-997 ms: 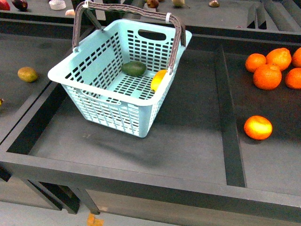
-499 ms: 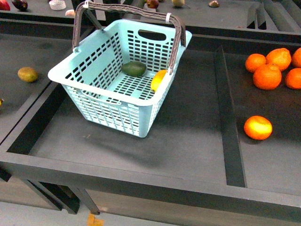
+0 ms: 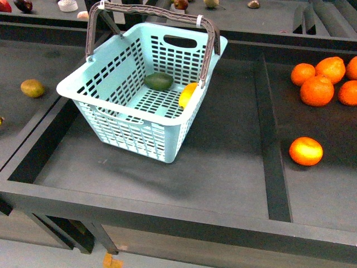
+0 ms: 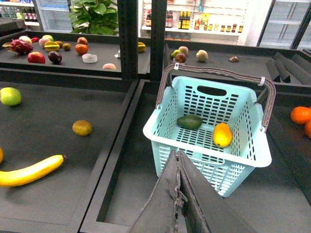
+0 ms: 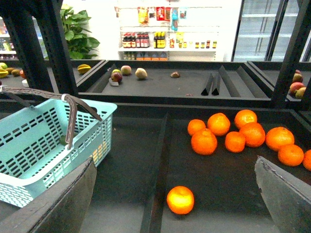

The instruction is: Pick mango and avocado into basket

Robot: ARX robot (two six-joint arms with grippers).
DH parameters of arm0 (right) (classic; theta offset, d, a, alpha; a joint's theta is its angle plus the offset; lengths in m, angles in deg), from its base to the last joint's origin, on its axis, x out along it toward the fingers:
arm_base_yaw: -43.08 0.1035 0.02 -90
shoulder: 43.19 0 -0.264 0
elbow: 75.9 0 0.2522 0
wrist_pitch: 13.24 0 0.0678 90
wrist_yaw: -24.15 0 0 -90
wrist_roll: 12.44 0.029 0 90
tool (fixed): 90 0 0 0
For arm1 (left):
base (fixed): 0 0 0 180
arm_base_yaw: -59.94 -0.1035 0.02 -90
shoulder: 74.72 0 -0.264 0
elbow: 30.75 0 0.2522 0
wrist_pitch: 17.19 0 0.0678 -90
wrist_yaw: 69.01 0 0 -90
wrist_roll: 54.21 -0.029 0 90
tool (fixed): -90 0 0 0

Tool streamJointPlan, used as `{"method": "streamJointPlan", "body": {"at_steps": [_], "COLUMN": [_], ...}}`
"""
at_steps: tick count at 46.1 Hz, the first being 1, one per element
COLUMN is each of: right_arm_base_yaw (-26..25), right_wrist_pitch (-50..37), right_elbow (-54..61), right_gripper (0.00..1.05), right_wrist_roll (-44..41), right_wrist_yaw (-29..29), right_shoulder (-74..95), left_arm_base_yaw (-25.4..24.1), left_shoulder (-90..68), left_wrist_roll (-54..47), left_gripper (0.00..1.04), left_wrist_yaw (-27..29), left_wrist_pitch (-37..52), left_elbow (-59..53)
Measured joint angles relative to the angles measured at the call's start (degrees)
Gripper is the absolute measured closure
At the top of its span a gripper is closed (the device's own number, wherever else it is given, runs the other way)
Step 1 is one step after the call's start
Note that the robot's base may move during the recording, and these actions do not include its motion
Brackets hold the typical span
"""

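The light teal basket stands on the dark shelf with its brown handles up. Inside it lie the dark green avocado and the yellow-orange mango against the right wall. Neither gripper shows in the front view. In the left wrist view my left gripper is shut and empty, held back above the near side of the basket, with the avocado and mango visible inside. In the right wrist view my right gripper is open and empty, right of the basket.
Several oranges lie on the right section, one alone nearer the front. A yellow-green fruit lies on the left shelf. A banana and other fruit show in the left wrist view. Raised dividers separate the shelf sections.
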Motion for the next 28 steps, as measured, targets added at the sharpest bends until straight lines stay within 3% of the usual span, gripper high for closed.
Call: {"method": "streamJointPlan", "body": {"at_steps": [4, 28], "right_arm_base_yaw": [0.0, 0.0], "right_wrist_pitch": [0.0, 0.0], "right_elbow": [0.0, 0.0], "right_gripper": [0.08, 0.08], "right_wrist_roll": [0.0, 0.0], "right_wrist_yaw": [0.0, 0.0], "right_shoulder": [0.0, 0.0], "left_arm_base_yaw": [0.0, 0.0], "left_shoulder": [4.61, 4.76], "left_wrist_roll": [0.0, -0.02], "left_gripper": [1.02, 1.02], "left_wrist_yaw": [0.02, 0.02], "left_wrist_pitch": [-3.28, -3.41], "left_elbow": [0.0, 0.0]}}
